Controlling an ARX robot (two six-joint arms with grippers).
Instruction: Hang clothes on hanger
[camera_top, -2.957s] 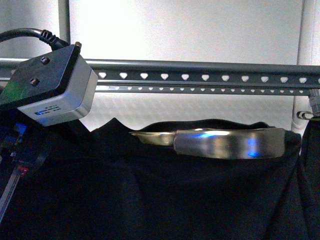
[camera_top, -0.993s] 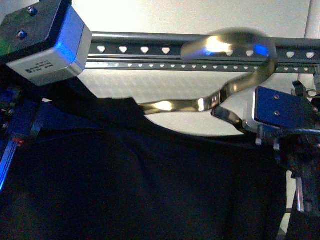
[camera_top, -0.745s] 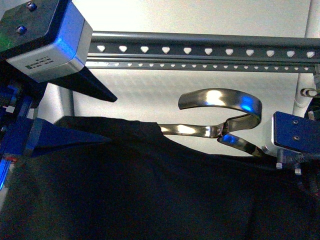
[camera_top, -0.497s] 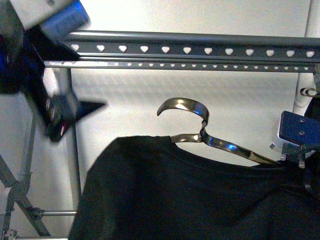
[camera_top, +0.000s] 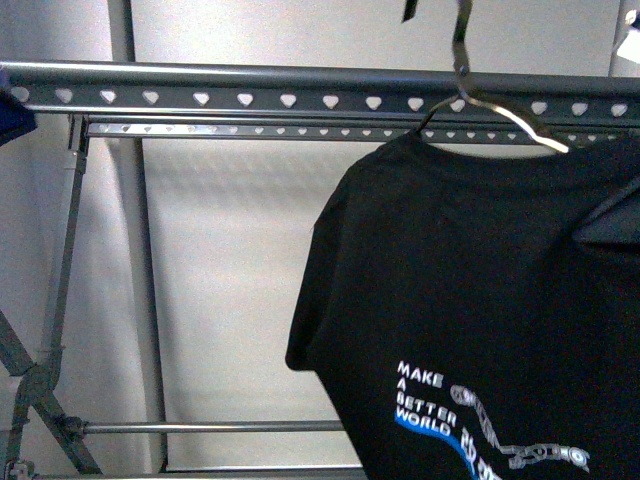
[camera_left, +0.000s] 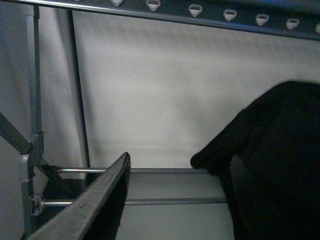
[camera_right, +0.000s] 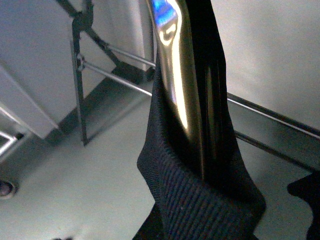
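Left jaws gape empty; the right jaws hold the coat hanger. The black T-shirt hangs on a steel coat hanger before the clothes rack.

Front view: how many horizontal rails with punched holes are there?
2. The upper rail, with larger holes, runs across the picture's top; the lower rail, with smaller holes, lies just under it. More could be hidden behind the T-shirt.
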